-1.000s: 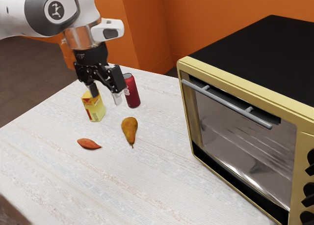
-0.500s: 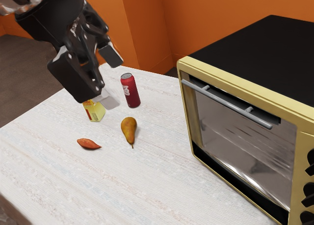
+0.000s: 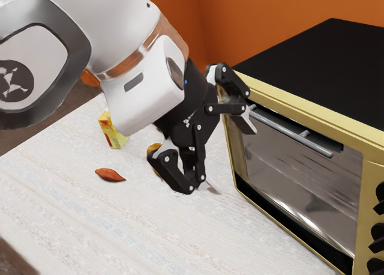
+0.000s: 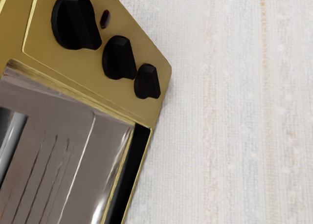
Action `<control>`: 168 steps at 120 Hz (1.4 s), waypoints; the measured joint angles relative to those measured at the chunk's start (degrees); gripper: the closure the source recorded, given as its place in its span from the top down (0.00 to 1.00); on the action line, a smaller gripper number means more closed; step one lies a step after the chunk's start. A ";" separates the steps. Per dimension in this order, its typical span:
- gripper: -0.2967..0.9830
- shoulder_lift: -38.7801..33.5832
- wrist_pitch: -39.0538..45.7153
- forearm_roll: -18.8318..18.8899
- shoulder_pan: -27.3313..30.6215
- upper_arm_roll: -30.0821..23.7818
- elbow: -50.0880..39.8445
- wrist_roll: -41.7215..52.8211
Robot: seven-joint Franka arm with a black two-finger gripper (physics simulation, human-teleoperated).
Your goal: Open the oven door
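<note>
Oven door [image 3: 294, 179] sits closed near the gripper [image 3: 230, 157], on the exterior view's right of it; the fingers spread wide.

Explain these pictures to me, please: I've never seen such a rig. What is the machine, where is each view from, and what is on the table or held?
It is a simulated robot arm ending in a two-finger gripper. The exterior view looks from the arm's side; the wrist view comes from a camera on its hand, facing the oven's black knobs. On the table are the oven, its door closed, a yellow carton, a reddish tapered item and a mostly hidden yellow-brown thing. The fingers stand apart, holding nothing.
</note>
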 joint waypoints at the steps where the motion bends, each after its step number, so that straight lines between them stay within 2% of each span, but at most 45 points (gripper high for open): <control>1: 0.77 0.26 0.21 0.01 0.00 0.00 -0.01 0.38; 42: 0.77 7.41 4.79 0.28 0.28 0.27 2.29 12.16; 70: 0.77 9.53 5.53 0.45 0.51 1.30 3.55 17.15; 111: 0.77 14.43 5.81 0.83 0.49 1.42 7.16 21.71; 168: 0.77 14.90 5.87 1.58 1.20 3.94 7.23 24.96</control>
